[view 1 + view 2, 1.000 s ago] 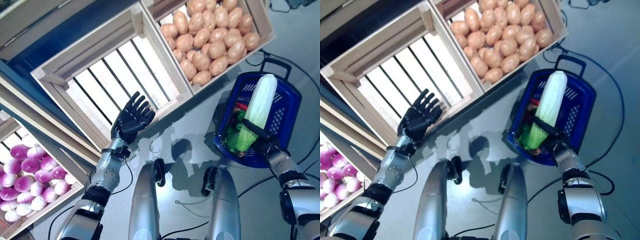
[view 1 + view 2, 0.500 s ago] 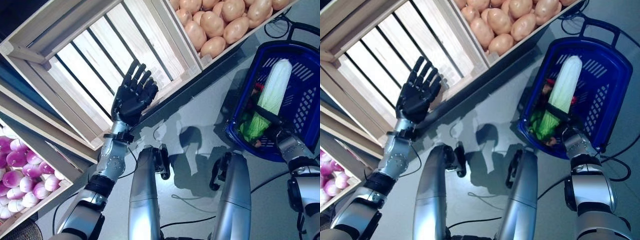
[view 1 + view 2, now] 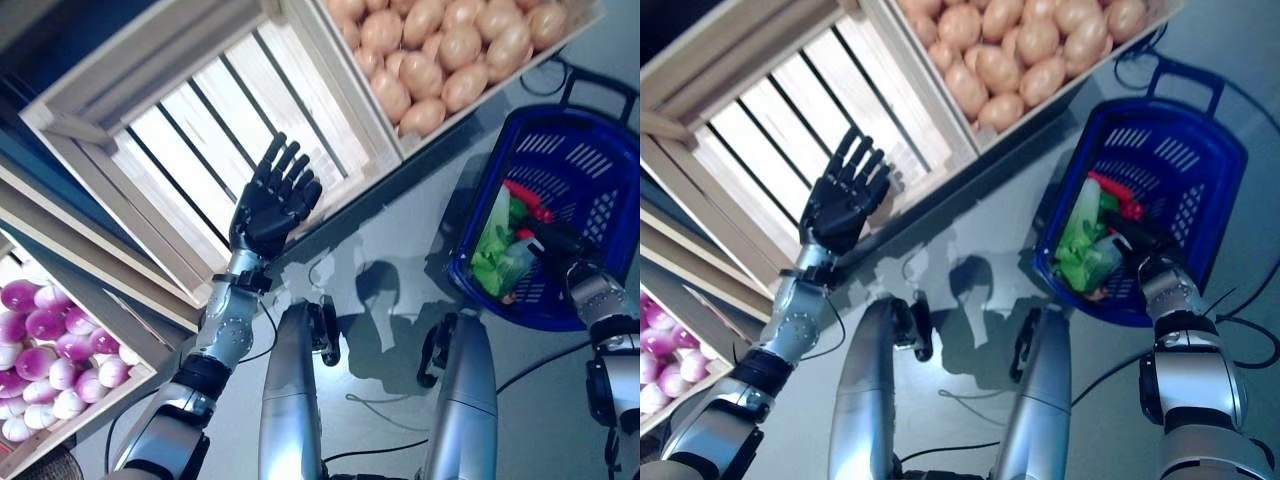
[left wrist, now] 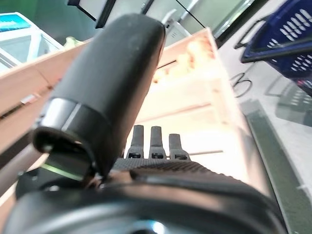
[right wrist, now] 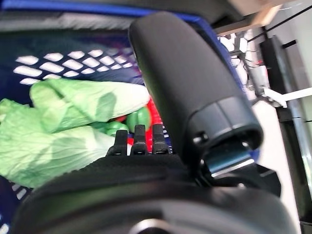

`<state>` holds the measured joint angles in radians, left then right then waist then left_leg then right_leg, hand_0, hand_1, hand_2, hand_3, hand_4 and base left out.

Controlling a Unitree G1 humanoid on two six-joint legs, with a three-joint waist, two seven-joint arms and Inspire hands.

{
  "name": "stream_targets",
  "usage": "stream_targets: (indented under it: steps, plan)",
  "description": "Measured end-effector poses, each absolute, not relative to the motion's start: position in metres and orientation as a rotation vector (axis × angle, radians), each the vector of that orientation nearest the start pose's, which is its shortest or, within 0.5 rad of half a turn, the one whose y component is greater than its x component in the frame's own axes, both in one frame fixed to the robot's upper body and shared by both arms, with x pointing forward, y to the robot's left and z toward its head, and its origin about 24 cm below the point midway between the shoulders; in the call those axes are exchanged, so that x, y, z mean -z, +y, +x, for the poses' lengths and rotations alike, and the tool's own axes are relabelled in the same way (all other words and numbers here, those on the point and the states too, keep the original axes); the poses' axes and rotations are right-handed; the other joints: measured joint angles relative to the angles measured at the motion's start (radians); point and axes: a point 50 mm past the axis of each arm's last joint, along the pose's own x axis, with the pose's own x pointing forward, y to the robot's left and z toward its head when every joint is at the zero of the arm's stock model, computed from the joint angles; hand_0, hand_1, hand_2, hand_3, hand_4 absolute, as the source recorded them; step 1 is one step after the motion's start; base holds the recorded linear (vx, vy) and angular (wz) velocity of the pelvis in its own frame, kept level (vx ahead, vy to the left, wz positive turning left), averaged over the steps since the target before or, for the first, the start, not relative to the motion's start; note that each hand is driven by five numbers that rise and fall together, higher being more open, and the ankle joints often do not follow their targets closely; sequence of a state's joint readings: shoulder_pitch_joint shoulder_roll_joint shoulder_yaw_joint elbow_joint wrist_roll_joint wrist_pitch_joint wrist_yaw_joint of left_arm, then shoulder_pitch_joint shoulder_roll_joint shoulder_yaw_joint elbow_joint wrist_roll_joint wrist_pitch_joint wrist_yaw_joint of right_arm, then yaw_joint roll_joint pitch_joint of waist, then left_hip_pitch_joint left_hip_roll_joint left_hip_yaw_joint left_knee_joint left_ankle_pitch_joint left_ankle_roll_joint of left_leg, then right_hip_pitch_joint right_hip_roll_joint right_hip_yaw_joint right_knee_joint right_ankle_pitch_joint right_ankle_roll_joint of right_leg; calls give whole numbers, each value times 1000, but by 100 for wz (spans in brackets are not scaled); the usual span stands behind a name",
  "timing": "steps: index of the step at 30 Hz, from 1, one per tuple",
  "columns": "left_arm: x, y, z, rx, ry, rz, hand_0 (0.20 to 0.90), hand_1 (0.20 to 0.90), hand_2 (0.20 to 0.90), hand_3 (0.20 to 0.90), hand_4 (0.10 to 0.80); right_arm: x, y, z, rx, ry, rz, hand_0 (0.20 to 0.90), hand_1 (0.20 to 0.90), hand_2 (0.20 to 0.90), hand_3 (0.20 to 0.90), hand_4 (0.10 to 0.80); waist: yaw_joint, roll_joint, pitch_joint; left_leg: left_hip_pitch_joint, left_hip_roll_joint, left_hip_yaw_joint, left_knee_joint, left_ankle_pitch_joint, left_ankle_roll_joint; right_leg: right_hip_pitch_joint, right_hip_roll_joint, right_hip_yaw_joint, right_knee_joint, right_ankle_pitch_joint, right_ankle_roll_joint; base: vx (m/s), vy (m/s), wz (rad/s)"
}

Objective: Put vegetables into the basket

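We've got a big empty slatted wooden crate [image 3: 190, 150] up front, a crate of potatoes [image 3: 440, 50] to its right and a bin of purple-white onions [image 3: 45, 340] down at our left, with the blue basket [image 3: 590, 170] sitting on the grey floor [image 3: 380, 230] just below the potatoes. The leafy green cabbage [image 3: 497, 250] now lies inside the basket by something red [image 3: 525, 195], and only the right wrist view shows its leaves close up, just past our fingers. Our right hand [image 3: 562, 243] hovers in the basket, fingers straight and holding nothing, while our left hand [image 3: 270, 200] is raised over the empty crate's edge, fingers spread wide.
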<state>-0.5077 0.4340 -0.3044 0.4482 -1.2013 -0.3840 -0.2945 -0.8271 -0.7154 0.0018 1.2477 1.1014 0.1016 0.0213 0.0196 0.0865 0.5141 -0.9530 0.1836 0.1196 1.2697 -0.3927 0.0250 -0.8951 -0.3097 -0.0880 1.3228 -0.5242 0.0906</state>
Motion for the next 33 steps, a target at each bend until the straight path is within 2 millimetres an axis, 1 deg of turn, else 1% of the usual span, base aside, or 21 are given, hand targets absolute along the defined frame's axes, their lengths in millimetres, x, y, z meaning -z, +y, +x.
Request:
stream_targets:
  steps: [2, 3, 4, 7, 9, 10, 12, 13, 14, 15, 17, 18, 20, 22, 23, 25, 27, 29, 31, 32, 33]
  plan:
    - [-117, 182, 337, 330, -352, -624, 900, 900, 900, 900, 800, -95, -361, 336, 528, 167, 631, 900, 900, 900, 900, 800, 1, -2, -1, 68, -1, 3, -69, 12, -8, 73, 5, -22, -73, 13, 3, 79, -33, 4]
    - [-116, 183, 336, 330, -350, -623, 900, 900, 900, 900, 800, -92, -362, 334, 535, 173, 633, 900, 900, 900, 900, 800, 3, -5, -9, 102, -1, 6, -108, 20, -16, 111, 8, -34, -114, 26, 13, 126, -42, 2]
    - [-118, 184, 337, 330, -355, -624, 900, 900, 900, 900, 800, -91, -363, 332, 537, 167, 641, 900, 900, 900, 900, 800, 9, -14, -17, 138, -3, 13, -153, 32, -23, 143, 10, -44, -154, 33, 14, 176, -48, 4]
    - [-114, 180, 338, 344, -316, -619, 900, 900, 900, 900, 800, -84, -360, 331, 537, 176, 666, 900, 900, 900, 900, 800, 6, -18, -18, 255, -9, 20, -297, 74, -35, 266, 21, -88, -296, 81, 14, 97, -38, 1]
    - [-112, 178, 338, 351, -304, -614, 900, 900, 900, 900, 800, -72, -351, 330, 524, 200, 681, 900, 900, 900, 900, 800, 9, -38, -30, 375, -16, 29, -432, 111, -45, 385, 34, -119, -426, 115, 15, 144, -56, 0]
    - [-112, 178, 338, 351, -302, -613, 900, 900, 900, 900, 800, -66, -346, 331, 512, 213, 688, 900, 900, 900, 900, 800, 12, -53, -43, 419, -19, 30, -495, 134, -50, 426, 42, -130, -484, 135, 10, 182, -68, 5]
    - [-112, 180, 338, 348, -288, -604, 900, 900, 900, 900, 800, -56, -335, 331, 489, 224, 701, 900, 900, 900, 900, 800, 13, -80, -66, 510, -22, 30, -625, 185, -64, 517, 67, -152, -608, 176, 10, 244, -65, 5]
    - [-108, 182, 337, 338, -274, -596, 900, 900, 900, 900, 800, -51, -329, 331, 475, 226, 706, 900, 900, 900, 900, 800, 12, -90, -72, 568, -24, 31, -698, 214, -69, 573, 81, -166, -681, 201, 9, 237, -32, 1]
    - [-105, 184, 335, 329, -265, -596, 900, 900, 900, 900, 800, -48, -325, 330, 468, 224, 709, 900, 900, 900, 900, 800, 12, -94, -80, 600, -26, 32, -741, 230, -71, 603, 90, -170, -723, 215, 9, 231, -7, -8]
    - [-93, 189, 328, 299, -232, -596, 900, 900, 900, 900, 800, -38, -316, 326, 448, 215, 711, 900, 900, 900, 900, 800, 12, -103, -122, 652, -27, 38, -828, 258, -78, 652, 113, -174, -811, 247, 9, 186, 12, -19]
    - [-64, 197, 311, 241, -149, -592, 900, 900, 900, 900, 800, -19, -301, 316, 428, 226, 723, 900, 900, 900, 900, 800, 12, -114, -201, 746, -27, 41, -953, 291, -92, 739, 146, -174, -949, 296, 13, 209, 18, -24]
    - [-58, 197, 308, 231, -126, -588, 900, 900, 900, 900, 800, -14, -298, 313, 430, 231, 724, 900, 900, 900, 900, 800, 12, -116, -213, 773, -28, 44, -981, 298, -93, 767, 152, -174, -981, 306, 15, 177, 42, -17]
    - [-28, 199, 287, 190, -26, -585, 900, 900, 900, 900, 800, 11, -287, 294, 454, 293, 726, 900, 900, 900, 900, 800, 10, -131, -291, 873, -34, 55, -1099, 324, -101, 865, 173, -173, -1117, 350, 22, 135, 82, -16]
    - [-9, 202, 271, 149, 37, -602, 900, 900, 900, 900, 800, 28, -273, 278, 468, 333, 704, 900, 900, 900, 900, 800, 9, -146, -339, 960, -46, 69, -1215, 362, -100, 946, 189, -169, -1232, 392, 28, 77, 92, -15]
    - [-3, 202, 266, 138, 56, -607, 900, 900, 900, 900, 800, 33, -265, 273, 469, 348, 683, 900, 900, 900, 900, 800, 7, -150, -349, 996, -50, 79, -1255, 372, -103, 978, 192, -168, -1277, 410, 34, 47, 82, -10]
    - [4, 200, 260, 134, 84, -608, 900, 900, 900, 900, 800, 41, -253, 264, 480, 374, 655, 900, 900, 900, 900, 800, 2, -157, -374, 1027, -63, 81, -1308, 391, -98, 1013, 194, -168, -1338, 434, 41, 11, 76, -3]
    - [8, 196, 255, 143, 101, -602, 900, 900, 900, 900, 800, 44, -233, 255, 482, 393, 632, 900, 900, 900, 900, 800, -4, -155, -384, 1060, -72, 91, -1349, 402, -97, 1031, 191, -164, -1359, 440, 46, -9, 90, -7]
    - [14, 195, 246, 140, 121, -597, 900, 900, 900, 900, 800, 47, -211, 247, 446, 389, 628, 900, 900, 900, 900, 800, -4, -152, -398, 1074, -75, 105, -1355, 402, -96, 1037, 188, -158, -1358, 440, 46, 2, 75, -14]
    - [17, 192, 243, 136, 128, -610, 900, 900, 900, 900, 800, 52, -188, 241, 426, 416, 616, 900, 900, 900, 900, 800, -8, -150, -404, 1084, -78, 108, -1358, 401, -95, 1044, 187, -148, -1361, 440, 46, 34, 89, -6]
    - [17, 191, 243, 135, 128, -614, 900, 900, 900, 900, 800, 52, -183, 239, 422, 416, 621, 900, 900, 900, 900, 800, -9, -149, -405, 1084, -78, 108, -1358, 401, -95, 1043, 186, -143, -1361, 440, 46, 43, 82, -2]
    - [18, 190, 242, 132, 126, -622, 900, 900, 900, 900, 800, 52, -173, 235, 407, 415, 619, 900, 900, 900, 900, 800, -11, -146, -406, 1084, -78, 109, -1358, 401, -95, 1043, 187, -141, -1362, 440, 46, 19, 33, -1]
